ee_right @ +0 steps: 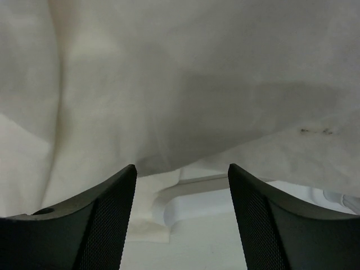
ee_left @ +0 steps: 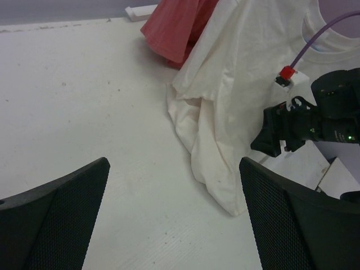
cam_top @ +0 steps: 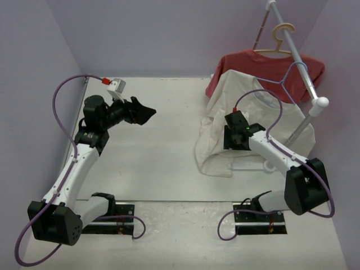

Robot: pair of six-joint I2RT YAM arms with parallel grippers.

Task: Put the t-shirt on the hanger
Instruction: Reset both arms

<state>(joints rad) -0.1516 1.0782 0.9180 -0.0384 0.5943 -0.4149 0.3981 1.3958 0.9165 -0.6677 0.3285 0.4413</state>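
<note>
Toward 2 o'clock on the white table [cam_top: 163, 146], the cream t-shirt [cam_top: 225, 112] hangs in a loose drape, its lower folds pooled on the tabletop. At its collar sits the light-blue wire hanger [cam_top: 279, 82], whose small hook reaches up to the slanted white rail [cam_top: 298, 56] at 1 o'clock. Whether the wire's shoulders sit inside the shirt cannot be told from here. Behind the cream shirt, at 12 to 1 o'clock from it, a red t-shirt [cam_top: 247, 62] hangs on a beige hanger [cam_top: 278, 39] from the same rail.

The right gripper [ee_right: 183, 225] is low against the front of the cream shirt, pointing into the fabric. Its two black fingers stand apart, and nothing lies between them. The cloth's hem hangs just beyond the tips, and a white moulded piece [ee_right: 191, 197] shows through the gap beneath it.

Over at 10 o'clock, well apart from the clothing, the left gripper [cam_top: 143, 112] hangs above bare table and points toward 3 o'clock. Its fingers are spread wide and hold nothing. Its wrist camera looks across the table at the shirt's crumpled left side and the right arm's wrist.
</note>
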